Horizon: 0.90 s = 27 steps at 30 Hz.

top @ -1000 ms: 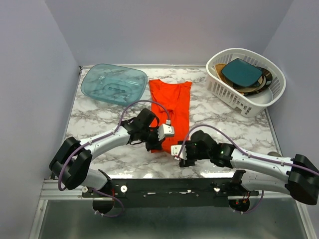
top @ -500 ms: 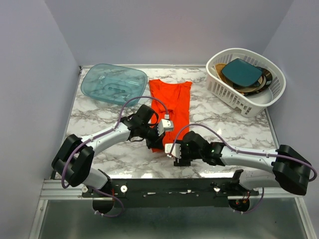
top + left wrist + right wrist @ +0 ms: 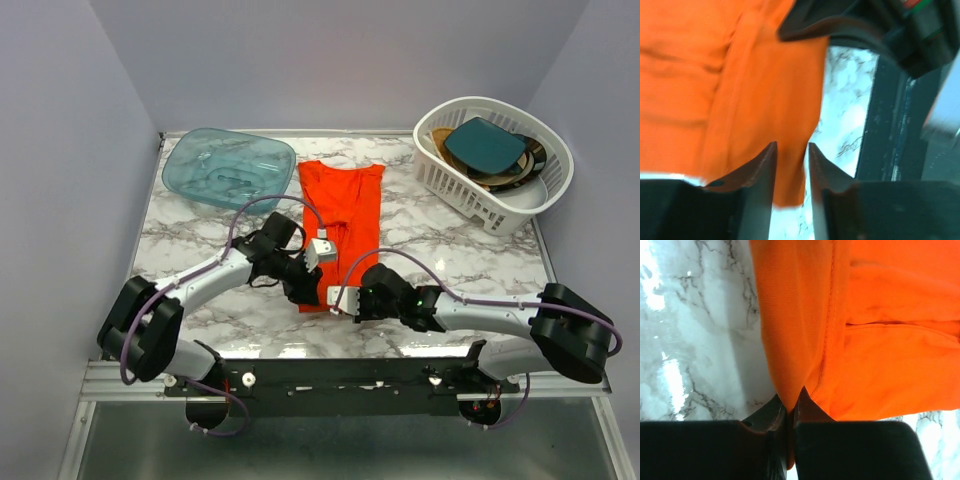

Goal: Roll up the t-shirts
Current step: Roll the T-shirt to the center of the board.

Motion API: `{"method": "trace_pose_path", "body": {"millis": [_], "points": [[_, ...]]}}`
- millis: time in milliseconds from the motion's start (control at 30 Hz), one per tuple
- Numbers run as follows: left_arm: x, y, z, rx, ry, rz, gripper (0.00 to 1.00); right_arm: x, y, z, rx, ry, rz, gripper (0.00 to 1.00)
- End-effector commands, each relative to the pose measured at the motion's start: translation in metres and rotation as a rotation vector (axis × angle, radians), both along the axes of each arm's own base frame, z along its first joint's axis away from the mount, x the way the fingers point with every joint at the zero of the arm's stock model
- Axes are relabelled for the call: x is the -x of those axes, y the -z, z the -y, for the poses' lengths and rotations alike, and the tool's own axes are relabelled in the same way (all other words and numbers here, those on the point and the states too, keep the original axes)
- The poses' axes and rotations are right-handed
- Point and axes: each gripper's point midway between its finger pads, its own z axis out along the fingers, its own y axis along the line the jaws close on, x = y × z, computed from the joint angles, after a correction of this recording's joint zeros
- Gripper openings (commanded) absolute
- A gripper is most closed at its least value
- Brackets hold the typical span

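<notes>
1. Top view: the t-shirt lies mid-counter, folded lengthwise into a narrow strip. Its far end is near the back wall, between the teal tub and the white basket, touching neither.
   - The left claw and right claw are both at the near end, just beside each other.
   - No roll is formed yet, so I judge this to be the start of the roll.
2. Left wrist view: the left claw has its jaws parted, with the t-shirt edge lying in the gap.
   - The cloth looks loose, not clamped.
   - Bare counter is beside the edge, and a dark piece of the other arm is close at the top right.
3. Right wrist view: the right claw is pinched closed on the folded edge of the t-shirt. The jaws are almost together, with cloth wedged between them and counter to the side.
4. Risks:
   - Only one side is gripped. If the arms move now, the near end lifts at one corner and the roll goes skewed or cone-shaped.
   - The fabric is thin and the right pinch is small, so it may slip out or catch only the top layer, which would pull the fold open.
   - The claws are very close together, so turning either one could knock the other.
   - Dragging rather than lifting could slide the whole strip toward the counter edge.
</notes>
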Motion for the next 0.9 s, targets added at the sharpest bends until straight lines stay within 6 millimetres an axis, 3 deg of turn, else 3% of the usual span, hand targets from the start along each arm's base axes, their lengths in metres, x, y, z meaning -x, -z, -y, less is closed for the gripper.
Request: {"method": "trace_pose_path", "body": {"millis": [0, 67, 100, 167, 267, 367, 400, 467, 600, 867], "points": [[-0.019, -0.015, -0.022, 0.027, -0.175, 0.142, 0.5, 0.02, 0.003, 0.001, 0.017, -0.064, -0.103, 0.1], [-0.03, -0.04, -0.028, 0.095, -0.228, 0.324, 0.57, 0.025, 0.0, -0.001, 0.015, -0.078, -0.149, 0.1], [-0.026, -0.034, -0.034, 0.094, -0.254, 0.337, 0.63, 0.032, 0.003, 0.002, 0.033, -0.086, -0.183, 0.09], [-0.025, -0.051, -0.035, 0.152, -0.262, 0.422, 0.67, 0.034, 0.004, 0.002, 0.039, -0.085, -0.204, 0.09], [-0.012, -0.056, -0.031, 0.189, -0.201, 0.471, 0.71, 0.033, 0.005, 0.003, 0.044, -0.073, -0.212, 0.09], [-0.001, -0.055, -0.023, 0.196, -0.099, 0.629, 0.73, 0.03, 0.005, 0.003, 0.043, -0.056, -0.234, 0.09], [0.004, -0.044, -0.024, 0.184, -0.063, 0.661, 0.73, 0.031, 0.006, 0.005, 0.049, -0.054, -0.249, 0.09], [0.008, -0.039, -0.022, 0.183, 0.027, 0.77, 0.74, 0.028, 0.007, 0.008, 0.055, -0.035, -0.275, 0.09], [0.025, -0.024, -0.014, 0.195, 0.144, 0.82, 0.75, 0.025, 0.009, 0.012, 0.067, -0.016, -0.3, 0.09], [0.025, -0.001, 0.004, 0.145, 0.209, 0.966, 0.76, 0.023, 0.008, 0.015, 0.068, 0.0, -0.318, 0.09]]}}
